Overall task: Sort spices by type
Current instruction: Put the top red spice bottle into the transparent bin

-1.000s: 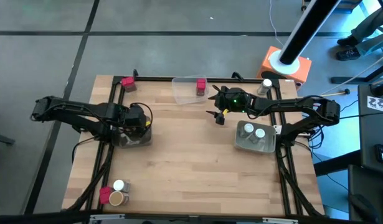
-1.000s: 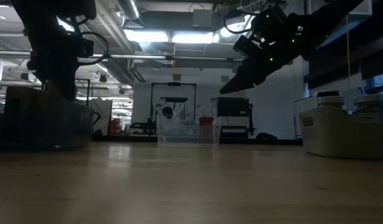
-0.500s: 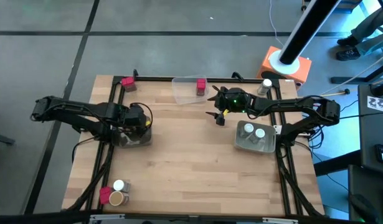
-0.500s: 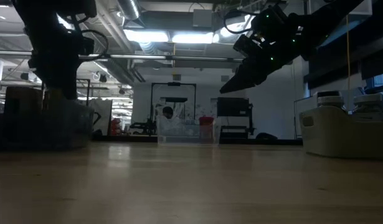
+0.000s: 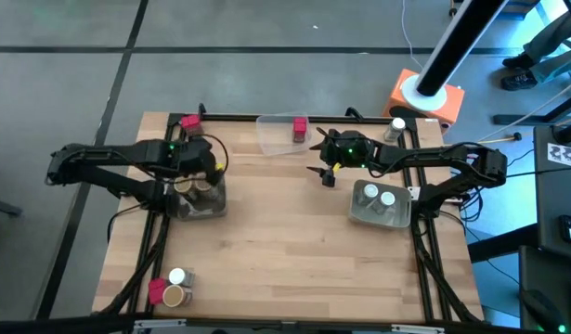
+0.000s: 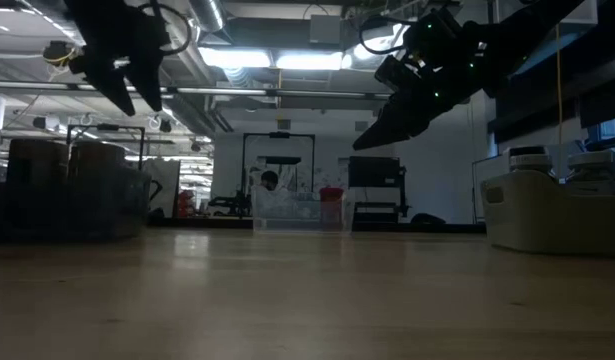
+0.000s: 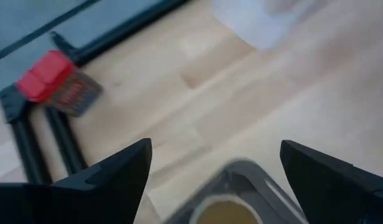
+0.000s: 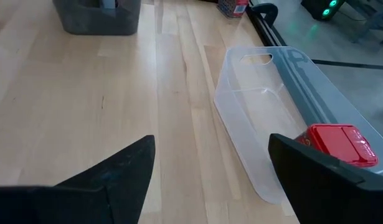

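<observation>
left gripper point(image 5: 214, 167): hanging over the far edge of the left grey bin point(image 5: 198, 202), fingers spread apart, holding nothing; wrist view is showing an empty gap between the fingers with a tan cylinder top point(image 7: 227, 212) right below.
left bin contents: two tan-brown cylinders point(image 5: 194, 186) sitting inside.
right gripper point(image 5: 321, 173): hovering above the table centre-far, between the clear tray point(image 5: 280, 135) and the right grey bin point(image 5: 381, 206); fingers apart, empty, pointing toward the tray.
clear tray: at the far edge, holding one red block point(image 5: 300, 129); same block is showing in the right wrist view point(image 8: 338, 144).
right bin: holding two white-capped jars point(image 5: 379, 196).
unsorted, far: red block point(image 5: 190, 123) on the frame at the far-left corner, also in the left wrist view point(image 7: 54, 83); white-capped jar point(image 5: 395, 127) at the far-right corner.
unsorted, near: jar, red block and tan cylinder clustered at the near-left corner point(image 5: 171, 289).
step: looks like a tan cylinder drop-off into the left bin is wrapping up; left arm is free for a new pick.
next: likely the far-left red block, being closest to the left gripper. Needs reaching farther out and left, dropping around the block where it is resting against the black frame rail, then carrying to the clear tray.
risk: frame rail is crowding the finger approach.
</observation>
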You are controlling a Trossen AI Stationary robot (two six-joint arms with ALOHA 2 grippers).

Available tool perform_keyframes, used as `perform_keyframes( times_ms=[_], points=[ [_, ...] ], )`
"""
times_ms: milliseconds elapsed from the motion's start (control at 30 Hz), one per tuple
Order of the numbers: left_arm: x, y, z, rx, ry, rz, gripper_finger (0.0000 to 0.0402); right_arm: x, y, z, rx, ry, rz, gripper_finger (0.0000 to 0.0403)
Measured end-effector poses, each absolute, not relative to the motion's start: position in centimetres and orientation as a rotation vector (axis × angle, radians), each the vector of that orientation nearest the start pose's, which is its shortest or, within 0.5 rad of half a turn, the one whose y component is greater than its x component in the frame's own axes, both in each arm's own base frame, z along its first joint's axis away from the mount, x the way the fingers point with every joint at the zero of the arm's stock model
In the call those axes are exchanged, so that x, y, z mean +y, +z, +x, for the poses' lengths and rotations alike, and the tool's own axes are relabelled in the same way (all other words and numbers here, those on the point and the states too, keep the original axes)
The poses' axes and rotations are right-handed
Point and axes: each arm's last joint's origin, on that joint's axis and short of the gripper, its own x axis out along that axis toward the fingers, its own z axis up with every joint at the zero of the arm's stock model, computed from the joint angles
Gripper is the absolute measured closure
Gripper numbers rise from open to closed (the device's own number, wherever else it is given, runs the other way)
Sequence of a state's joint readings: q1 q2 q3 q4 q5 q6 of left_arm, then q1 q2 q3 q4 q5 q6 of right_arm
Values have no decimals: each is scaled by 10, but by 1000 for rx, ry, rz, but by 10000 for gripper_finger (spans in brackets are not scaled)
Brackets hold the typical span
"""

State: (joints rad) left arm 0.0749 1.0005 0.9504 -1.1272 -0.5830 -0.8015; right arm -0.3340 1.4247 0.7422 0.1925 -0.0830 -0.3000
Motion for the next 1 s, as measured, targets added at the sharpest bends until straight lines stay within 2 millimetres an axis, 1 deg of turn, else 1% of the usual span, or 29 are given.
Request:
perform_keyframes(
  times_ms=[333,433,700,900,1000],
  points=[
    [61,289,151,790,1195,-460,66,-95,214,280,492,-160,-264,89],
    [72,288,148,799,1252,-468,66,-95,215,281,482,-156,-295,89],
    [106,280,143,899,1363,-442,66,-95,215,281,482,-147,-335,89],
    [135,268,142,1016,1334,-473,66,-94,211,279,524,-135,-333,89],
    [151,268,142,1089,1324,-488,66,-94,210,279,538,-128,-344,89]
  ],
)
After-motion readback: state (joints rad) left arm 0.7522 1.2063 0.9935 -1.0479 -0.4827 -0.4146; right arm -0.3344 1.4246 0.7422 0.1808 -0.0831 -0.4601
